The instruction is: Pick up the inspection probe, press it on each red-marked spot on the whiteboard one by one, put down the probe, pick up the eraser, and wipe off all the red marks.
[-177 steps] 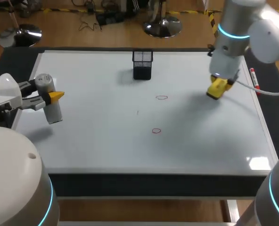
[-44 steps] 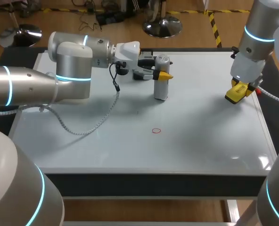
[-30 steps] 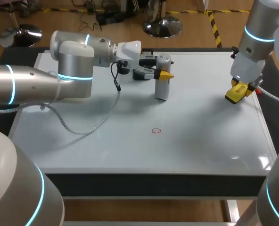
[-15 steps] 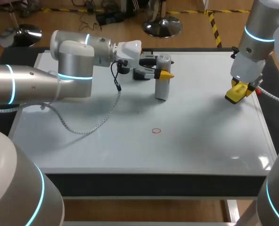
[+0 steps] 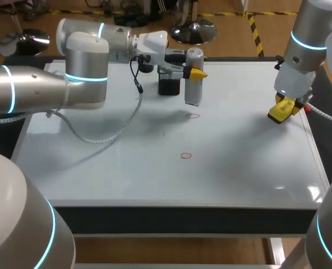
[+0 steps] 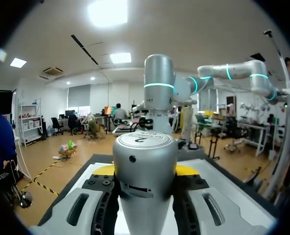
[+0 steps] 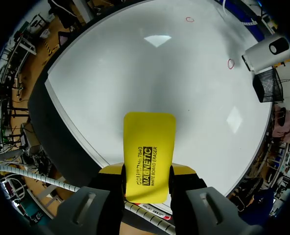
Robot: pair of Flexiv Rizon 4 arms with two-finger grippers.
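The left arm comes in from the left and reaches past the middle of the whiteboard (image 5: 98,162), which lies flat on the worktop (image 5: 183,216). Its end effector (image 5: 195,73) is closed on the inspection probe (image 5: 193,84), a silver cylinder held upright, with one yellow-tipped finger on each side of its body. In the left wrist view the probe fills the gap between the two fingers. The probe's lower end is just behind the far red mark (image 5: 193,116), a small oval outline. I cannot tell whether the end touches the board. A second red mark (image 5: 185,156) lies nearer the front edge, well apart from the probe. A black mesh pen holder (image 5: 169,86) stands on the board just beside the probe, on its left.

The right end effector (image 5: 280,109) is near the board's right edge, well apart from both marks. Its fingers clamp the yellow eraser (image 7: 149,156) from two sides, and the eraser's free end sticks out ahead of the fingertips over the white surface.
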